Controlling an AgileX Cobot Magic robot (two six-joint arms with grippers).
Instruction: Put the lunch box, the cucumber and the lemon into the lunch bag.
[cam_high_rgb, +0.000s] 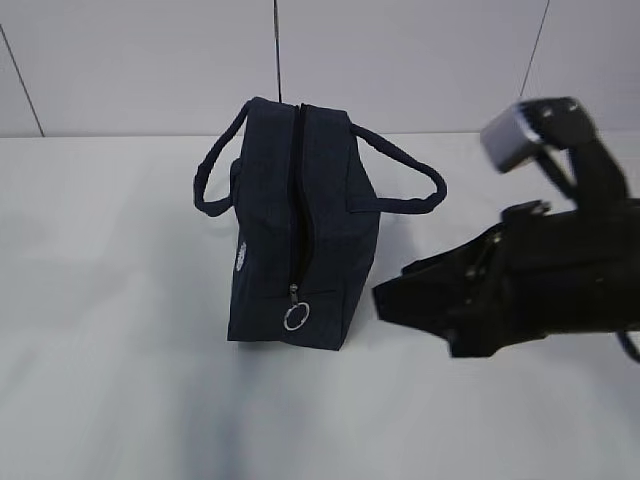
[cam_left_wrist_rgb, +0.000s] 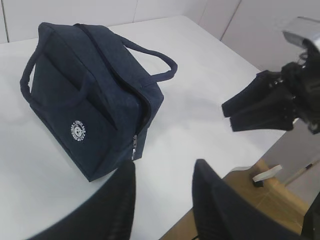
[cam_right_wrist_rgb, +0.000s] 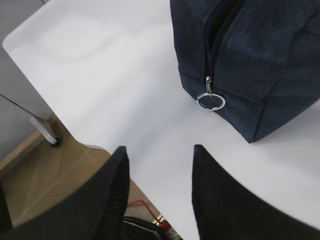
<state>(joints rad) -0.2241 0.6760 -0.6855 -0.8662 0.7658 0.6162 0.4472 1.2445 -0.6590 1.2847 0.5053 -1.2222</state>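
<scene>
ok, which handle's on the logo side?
The handle on the exterior view's left, above the white logo; the other handle faces the right gripper.

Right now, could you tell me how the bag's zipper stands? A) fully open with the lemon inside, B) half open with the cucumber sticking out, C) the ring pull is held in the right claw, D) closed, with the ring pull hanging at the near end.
D: the bag has its zipper run shut to the end, where the ring pull hangs free, with no claw touching it.
</scene>
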